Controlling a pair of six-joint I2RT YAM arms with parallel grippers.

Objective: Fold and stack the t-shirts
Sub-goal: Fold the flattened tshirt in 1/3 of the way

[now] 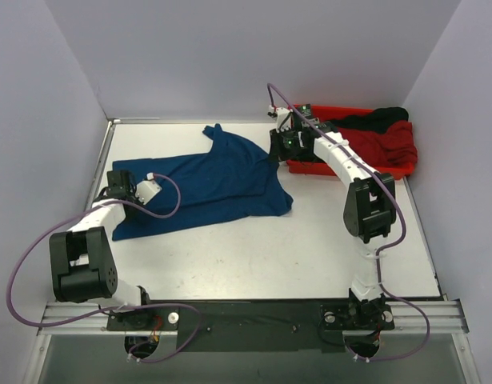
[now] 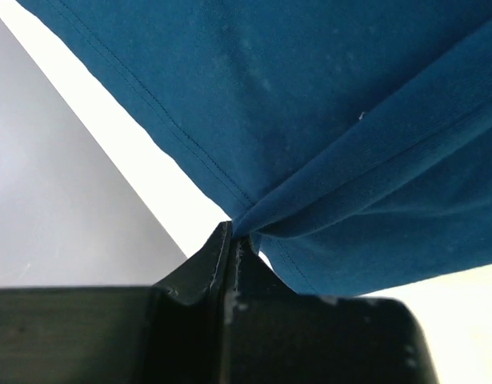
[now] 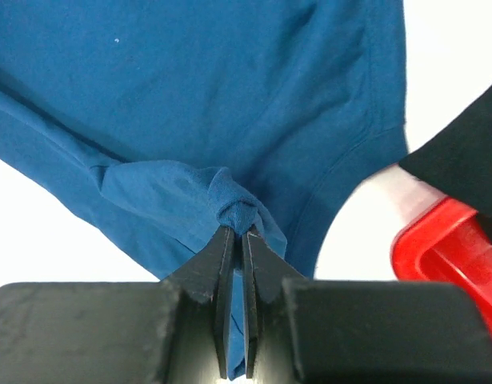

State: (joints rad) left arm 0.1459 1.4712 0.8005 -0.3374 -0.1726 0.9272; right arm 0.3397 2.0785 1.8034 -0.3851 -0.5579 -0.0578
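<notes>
A navy-blue t-shirt point(image 1: 210, 184) lies spread on the white table, stretched between my two grippers. My left gripper point(image 1: 124, 190) is shut on its left hem; in the left wrist view the cloth point(image 2: 326, 120) runs into the pinched fingertips of the left gripper point(image 2: 234, 234). My right gripper point(image 1: 276, 152) is shut on the shirt's right edge near the sleeve, and the right wrist view shows a bunched fold point(image 3: 234, 210) clamped at the tips of the right gripper point(image 3: 238, 232). A red t-shirt point(image 1: 390, 144) and a black t-shirt point(image 1: 374, 120) lie piled in the tray.
A red plastic tray point(image 1: 342, 170) stands at the back right, right next to my right gripper; its corner point(image 3: 446, 248) shows in the right wrist view. Grey walls close in the table on the left, back and right.
</notes>
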